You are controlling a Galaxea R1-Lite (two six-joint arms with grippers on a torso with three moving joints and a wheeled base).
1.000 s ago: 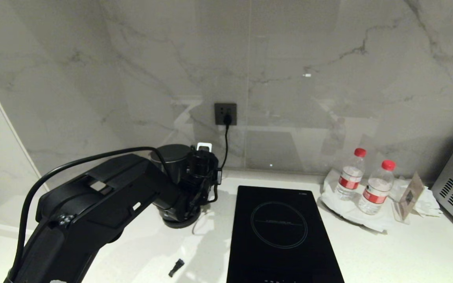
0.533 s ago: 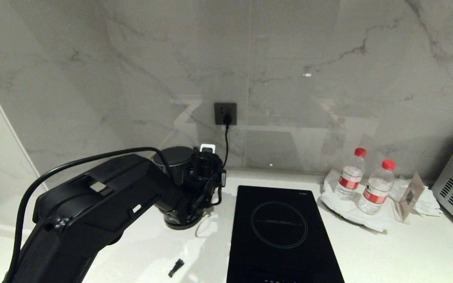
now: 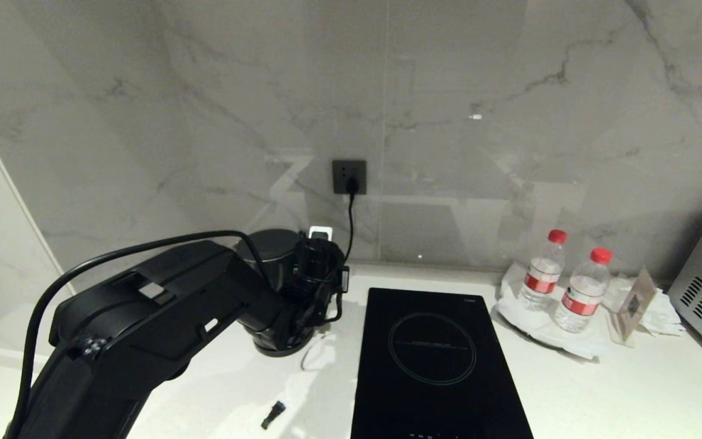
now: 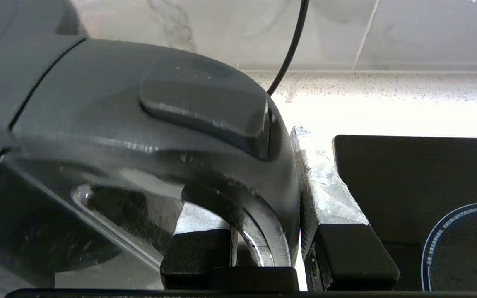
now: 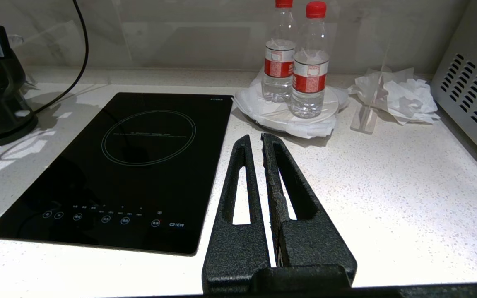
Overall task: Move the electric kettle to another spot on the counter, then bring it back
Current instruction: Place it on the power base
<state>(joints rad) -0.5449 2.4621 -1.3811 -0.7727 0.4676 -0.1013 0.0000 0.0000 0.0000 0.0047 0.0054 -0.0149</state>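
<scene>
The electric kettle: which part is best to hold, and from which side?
Grip the curved handle of the electric kettle, coming from its hob-facing side, where the loop leaves room for a finger. The left tool is already clamped there.

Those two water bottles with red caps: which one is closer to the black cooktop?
The bottle farther back is closer to the cooktop. The other bottle stands nearer the counter's front edge and nearer the little clear sign stand.
</scene>
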